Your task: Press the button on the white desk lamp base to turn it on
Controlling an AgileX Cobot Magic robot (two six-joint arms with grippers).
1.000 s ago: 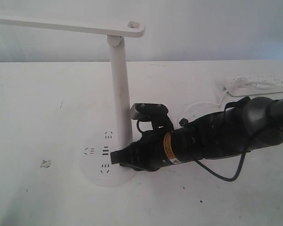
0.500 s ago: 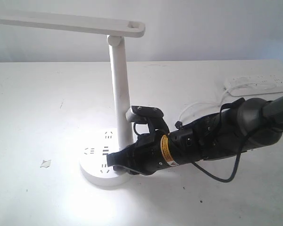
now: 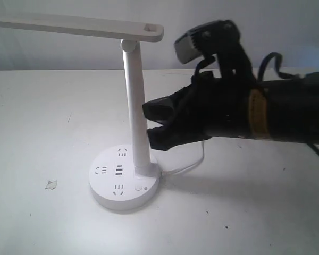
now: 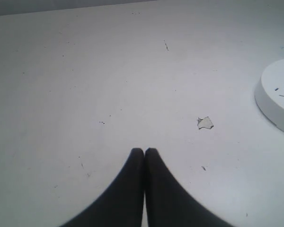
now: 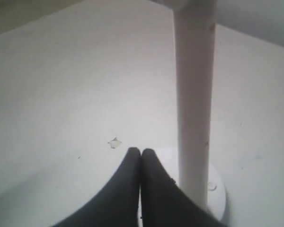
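Observation:
The white desk lamp base [image 3: 103, 183] is a round flat disc with dark socket slots, and its tall stem [image 3: 135, 106] carries a long flat head [image 3: 74, 26]. A small round button [image 3: 139, 187] shows on the disc beside the foot of the stem. My right gripper [image 3: 149, 123] hangs shut and empty in the air, right of the stem and well above the base. In the right wrist view its tips [image 5: 141, 150] sit over the base [image 5: 217, 194], with the stem [image 5: 194, 94] and button [image 5: 212, 186] beside them. My left gripper [image 4: 144, 150] is shut and empty over bare table, the base [image 4: 277, 97] off to one side.
A white cord [image 3: 186, 167] runs from the base under my right arm. A small pale scrap [image 3: 51, 184] lies on the white table [image 3: 42, 127] left of the base. The right arm's black body [image 3: 276, 114] fills the right of the exterior view.
My right gripper has lifted off the lamp base and risen beside the stem, uncovering the button. A bright glow appeared round the base half a second ago; the lighting now looks even.

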